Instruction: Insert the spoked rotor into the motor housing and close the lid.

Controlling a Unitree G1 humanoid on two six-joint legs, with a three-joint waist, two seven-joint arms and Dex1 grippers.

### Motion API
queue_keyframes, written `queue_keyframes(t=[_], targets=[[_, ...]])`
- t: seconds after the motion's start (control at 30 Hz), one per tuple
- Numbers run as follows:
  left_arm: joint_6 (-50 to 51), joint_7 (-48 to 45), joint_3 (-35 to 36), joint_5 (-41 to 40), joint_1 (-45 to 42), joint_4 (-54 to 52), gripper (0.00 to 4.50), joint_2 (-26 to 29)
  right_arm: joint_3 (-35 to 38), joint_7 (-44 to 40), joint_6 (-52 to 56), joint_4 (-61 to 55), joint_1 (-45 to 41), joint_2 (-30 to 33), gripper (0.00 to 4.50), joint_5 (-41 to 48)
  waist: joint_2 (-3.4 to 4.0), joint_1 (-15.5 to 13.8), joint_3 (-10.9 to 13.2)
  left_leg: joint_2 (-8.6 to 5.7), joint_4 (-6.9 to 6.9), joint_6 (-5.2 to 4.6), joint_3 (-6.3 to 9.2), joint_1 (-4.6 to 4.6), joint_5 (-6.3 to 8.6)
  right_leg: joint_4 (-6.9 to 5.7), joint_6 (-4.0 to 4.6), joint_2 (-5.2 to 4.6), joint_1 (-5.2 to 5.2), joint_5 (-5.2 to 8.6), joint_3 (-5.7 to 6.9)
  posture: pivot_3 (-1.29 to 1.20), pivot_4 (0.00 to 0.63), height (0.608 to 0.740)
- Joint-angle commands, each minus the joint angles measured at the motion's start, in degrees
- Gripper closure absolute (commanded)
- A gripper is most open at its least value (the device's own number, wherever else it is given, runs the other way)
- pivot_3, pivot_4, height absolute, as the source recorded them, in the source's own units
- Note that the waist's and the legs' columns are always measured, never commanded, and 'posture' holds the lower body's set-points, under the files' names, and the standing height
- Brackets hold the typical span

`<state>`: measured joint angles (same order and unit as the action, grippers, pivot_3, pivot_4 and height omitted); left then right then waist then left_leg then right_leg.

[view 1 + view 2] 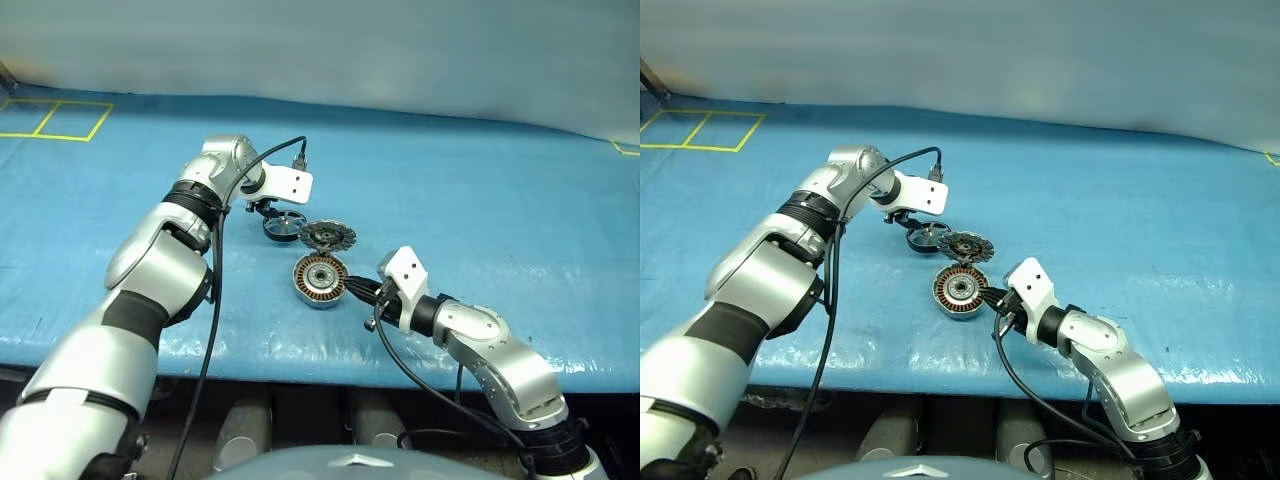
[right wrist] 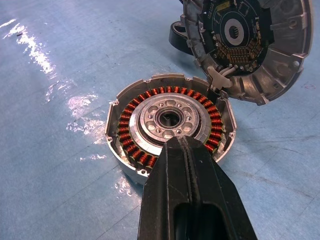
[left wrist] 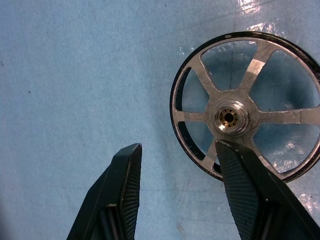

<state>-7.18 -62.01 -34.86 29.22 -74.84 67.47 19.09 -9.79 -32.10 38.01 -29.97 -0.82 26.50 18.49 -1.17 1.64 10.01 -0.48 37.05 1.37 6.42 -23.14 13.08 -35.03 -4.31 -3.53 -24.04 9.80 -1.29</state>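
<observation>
The spoked rotor (image 3: 247,107) lies flat on the blue sheet, dark rim and shiny spokes around a hub. My left gripper (image 3: 177,155) points down at it, open; one finger (image 3: 245,190) overlaps the rim's near edge, the other stands over bare sheet. The motor housing (image 2: 112,125) sits with its copper windings showing, nearer me than the rotor (image 1: 283,226) and a little to its right. Its lid (image 2: 280,75) leans open at the far edge, dark segmented face showing. My right gripper (image 2: 182,142) is shut with nothing in it, its tips at the housing's (image 1: 320,303) right rim.
Everything rests on a table under a wrinkled blue sheet (image 1: 480,200), whose front edge (image 1: 300,365) runs close under both arms. Yellow tape squares (image 1: 60,120) mark the far left corner. Black cables trail from both wrists.
</observation>
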Motion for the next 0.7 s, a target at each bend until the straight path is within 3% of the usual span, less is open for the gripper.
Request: queue_keyframes(t=[0.03, 0.7], targets=[[-1.34, -0.85, 0.19, 0.80, -0.22, -0.29, 1.97, -0.13, 0.30, 0.36, -0.44, -2.15, -0.26, -0.28, 4.50, 0.46, 0.00, -0.01, 0.00, 0.00, 0.00, 0.00, 0.00, 0.00, 0.00, 0.00, 0.00, 0.00, 0.00, 0.00, 0.00, 0.00, 0.150, 0.740], [-2.34, -3.66, 0.57, 1.74, 4.15, -2.02, 1.97, 1.13, -0.95, 0.58, -0.56, -1.23, -0.99, 0.02, 4.50, -0.61, 0.02, -0.09, -0.02, -0.01, 0.08, 0.00, 0.01, 0.37, 0.00, -0.10, 0.02, 0.00, 0.34, 0.01, -0.02, 0.00, 0.150, 0.740]])
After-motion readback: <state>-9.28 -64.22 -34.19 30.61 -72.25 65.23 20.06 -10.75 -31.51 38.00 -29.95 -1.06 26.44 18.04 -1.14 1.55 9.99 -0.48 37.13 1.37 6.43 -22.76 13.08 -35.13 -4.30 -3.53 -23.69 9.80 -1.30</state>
